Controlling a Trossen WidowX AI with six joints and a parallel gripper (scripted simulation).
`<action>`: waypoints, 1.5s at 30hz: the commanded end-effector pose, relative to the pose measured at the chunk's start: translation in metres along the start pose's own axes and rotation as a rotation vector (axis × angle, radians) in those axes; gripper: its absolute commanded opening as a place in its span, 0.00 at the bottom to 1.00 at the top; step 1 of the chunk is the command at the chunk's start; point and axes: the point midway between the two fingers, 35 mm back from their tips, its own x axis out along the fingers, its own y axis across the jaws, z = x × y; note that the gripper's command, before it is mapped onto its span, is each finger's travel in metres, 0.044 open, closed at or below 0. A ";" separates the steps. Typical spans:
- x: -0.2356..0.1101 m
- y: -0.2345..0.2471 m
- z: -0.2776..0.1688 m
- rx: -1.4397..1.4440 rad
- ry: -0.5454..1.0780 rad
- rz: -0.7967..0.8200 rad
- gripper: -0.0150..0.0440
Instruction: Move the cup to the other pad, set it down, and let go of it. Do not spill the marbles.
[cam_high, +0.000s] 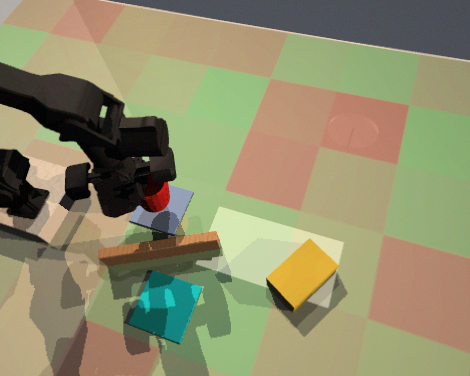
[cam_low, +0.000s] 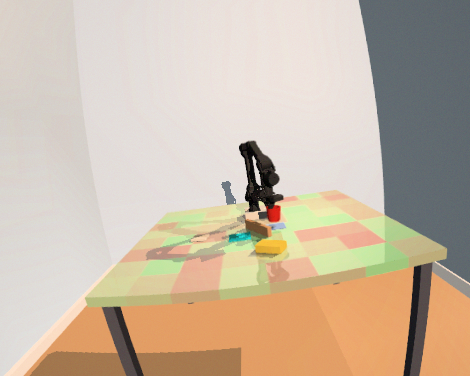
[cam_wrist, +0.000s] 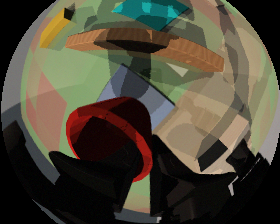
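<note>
barely one step done: claw (cam_high: 145, 192) pinching red cup (cam_high: 156, 197), lifted just above blue-grey pad (cam_high: 172, 210) under it; ahead beyond wooden bar (cam_high: 160, 248), carry to teal pad (cam_high: 165, 306), set-down, release all remaining.

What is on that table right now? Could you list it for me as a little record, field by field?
claw: shut on the red cup
red cup position: over the blue-grey pad
cup contents: marbles cannot be made out
target: teal pad, nothing on it
barrier: wooden bar lying between the two pads
bystander: yellow block on a pale patch, right of the bar
surface: chequered green, tan and red table
</note>
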 end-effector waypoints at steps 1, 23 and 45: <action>-0.015 0.002 0.000 0.000 0.002 0.005 0.25; -0.039 -0.002 0.002 0.007 0.000 0.000 0.25; -0.039 -0.003 0.016 0.005 0.000 0.001 0.25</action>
